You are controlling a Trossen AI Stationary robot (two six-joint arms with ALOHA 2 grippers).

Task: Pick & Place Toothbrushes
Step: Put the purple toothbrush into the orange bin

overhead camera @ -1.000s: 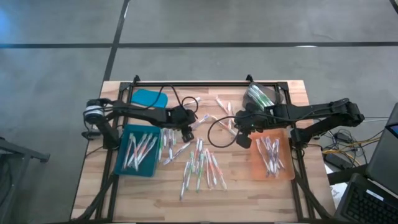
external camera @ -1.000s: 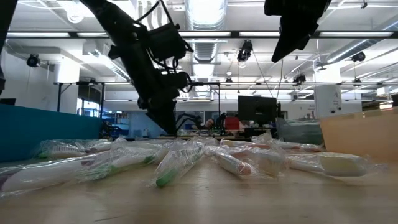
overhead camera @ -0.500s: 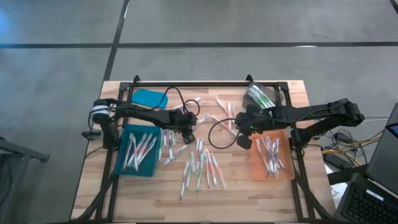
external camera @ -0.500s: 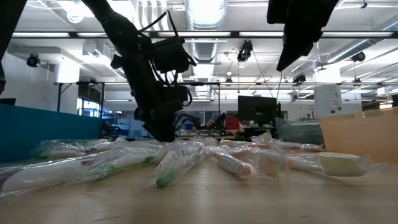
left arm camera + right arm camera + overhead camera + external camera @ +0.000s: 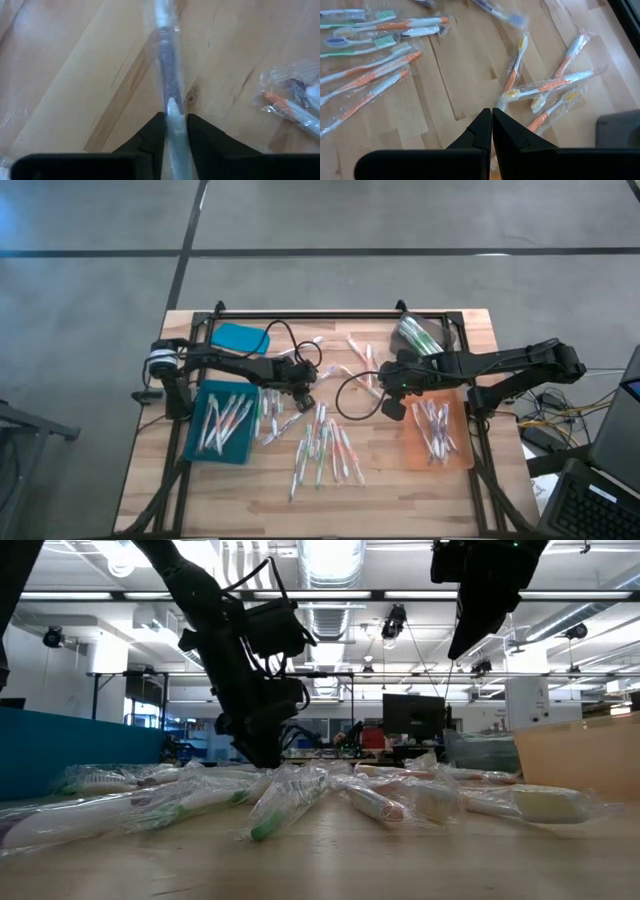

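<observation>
While the left gripper clamps one wrapped toothbrush beside the teal tray, the right gripper hangs pinched together over loose toothbrushes.

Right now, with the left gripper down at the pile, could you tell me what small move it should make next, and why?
Probably finish closing, then lift straight up. The left gripper has a wrapped toothbrush between its fingers, lying on the bare table. The blue tray beside it would likely be the next stop. The right gripper waits shut above the loose toothbrushes.

Two dark jointed arms trailing looped black cables.
</observation>
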